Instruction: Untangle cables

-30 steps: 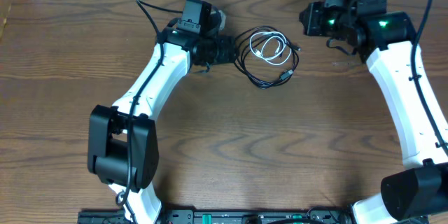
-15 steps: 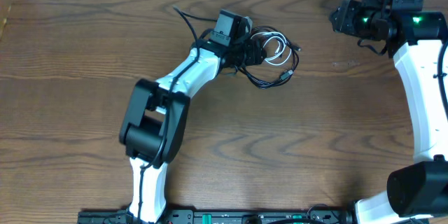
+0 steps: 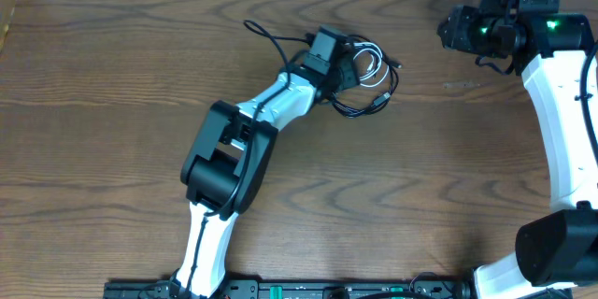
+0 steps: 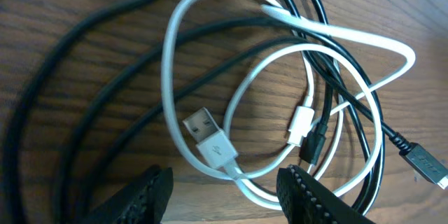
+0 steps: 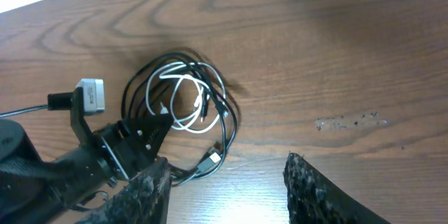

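Left end effector (image 4: 225,190) low over the tangled cables (image 3: 383,100); right end effector (image 5: 225,171) off to the side.
On the worktop (image 3: 112,75), the left one's fingers stand spread and released at the coil's left edge. The white cord (image 4: 170,77) lays its USB plug (image 4: 210,140) between them, unpinched, with the black cord (image 4: 422,161) looped through it. Well apart to the right, the other hovers released, gripping nothing.

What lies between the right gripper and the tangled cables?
Only bare wooden table. The overhead view shows this stretch between the right gripper and the cables with nothing on it.
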Controlling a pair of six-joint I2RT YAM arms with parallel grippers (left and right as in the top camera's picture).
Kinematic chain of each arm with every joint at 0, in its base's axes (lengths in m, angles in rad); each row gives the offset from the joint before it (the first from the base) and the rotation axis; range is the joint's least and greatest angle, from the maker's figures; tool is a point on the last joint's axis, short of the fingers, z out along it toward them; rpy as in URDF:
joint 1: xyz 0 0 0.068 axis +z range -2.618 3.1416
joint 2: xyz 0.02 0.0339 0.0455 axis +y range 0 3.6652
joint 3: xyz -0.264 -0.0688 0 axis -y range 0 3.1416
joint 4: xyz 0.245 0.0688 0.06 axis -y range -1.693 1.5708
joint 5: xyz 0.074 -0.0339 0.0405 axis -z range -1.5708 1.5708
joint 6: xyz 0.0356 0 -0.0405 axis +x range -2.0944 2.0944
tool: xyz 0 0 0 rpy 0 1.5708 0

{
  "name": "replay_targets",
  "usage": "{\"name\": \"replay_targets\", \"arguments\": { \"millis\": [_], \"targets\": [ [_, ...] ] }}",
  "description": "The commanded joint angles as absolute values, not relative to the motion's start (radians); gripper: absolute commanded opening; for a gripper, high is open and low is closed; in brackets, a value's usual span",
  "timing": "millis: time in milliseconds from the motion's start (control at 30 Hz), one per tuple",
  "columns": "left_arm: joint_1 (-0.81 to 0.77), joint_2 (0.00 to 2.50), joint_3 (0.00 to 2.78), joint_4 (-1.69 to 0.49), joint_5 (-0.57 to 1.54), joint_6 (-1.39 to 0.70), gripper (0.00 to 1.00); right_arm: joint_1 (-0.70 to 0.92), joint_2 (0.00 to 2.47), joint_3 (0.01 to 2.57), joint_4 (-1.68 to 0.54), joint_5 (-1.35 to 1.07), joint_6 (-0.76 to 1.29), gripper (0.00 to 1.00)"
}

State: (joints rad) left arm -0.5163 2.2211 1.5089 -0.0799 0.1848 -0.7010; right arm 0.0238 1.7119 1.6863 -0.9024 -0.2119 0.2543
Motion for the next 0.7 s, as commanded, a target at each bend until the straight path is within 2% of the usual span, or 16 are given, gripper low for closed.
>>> {"name": "replay_targets", "arguments": {
  "millis": [0, 300, 567, 667],
  "targets": [
    [-0.532, 2.249, 1.541, -0.073, 0.046, -0.720, 0.48, 0.028, 1.721, 1.684, -0.916, -0.207, 0.218, 0.48],
    [-0.541, 2.343, 1.541, 0.054, -0.019, -0.739, 0.44, 0.028, 1.721, 1.637, -0.919, -0.208, 0.215, 0.47],
    [-0.541, 2.352, 1.541, 0.050, -0.014, -0.727, 0.10, 0.028, 1.721, 1.615, -0.899, -0.208, 0.208, 0.48],
    [-0.541, 2.327, 1.541, 0.014, -0.008, -0.670, 0.08, 0.028, 1.721, 1.614, -0.883, -0.208, 0.208, 0.48]
  ]
}}
